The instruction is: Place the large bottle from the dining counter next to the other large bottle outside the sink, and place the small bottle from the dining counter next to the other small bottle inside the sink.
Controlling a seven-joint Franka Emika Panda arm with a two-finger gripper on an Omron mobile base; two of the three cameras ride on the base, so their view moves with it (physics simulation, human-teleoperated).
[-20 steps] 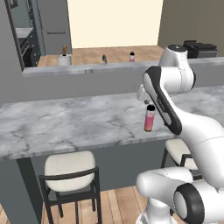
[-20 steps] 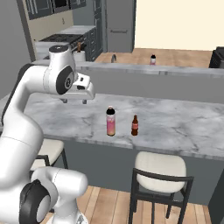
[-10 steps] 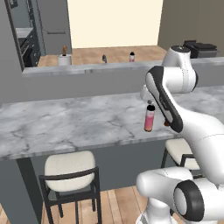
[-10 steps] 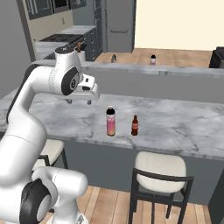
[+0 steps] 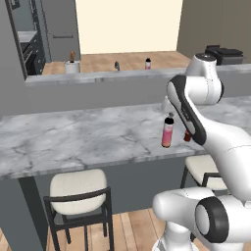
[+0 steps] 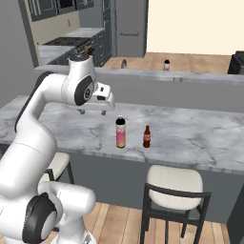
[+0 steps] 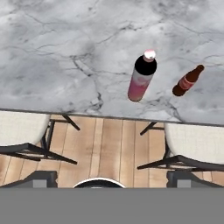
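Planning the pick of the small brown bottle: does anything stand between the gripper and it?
No. In the right base view the large pink bottle stands on the counter to the left of the small brown bottle, close beside it but apart.

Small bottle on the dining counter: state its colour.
Dark brown with a red label; the small bottle shows best in the hand view, standing beside the large bottle.
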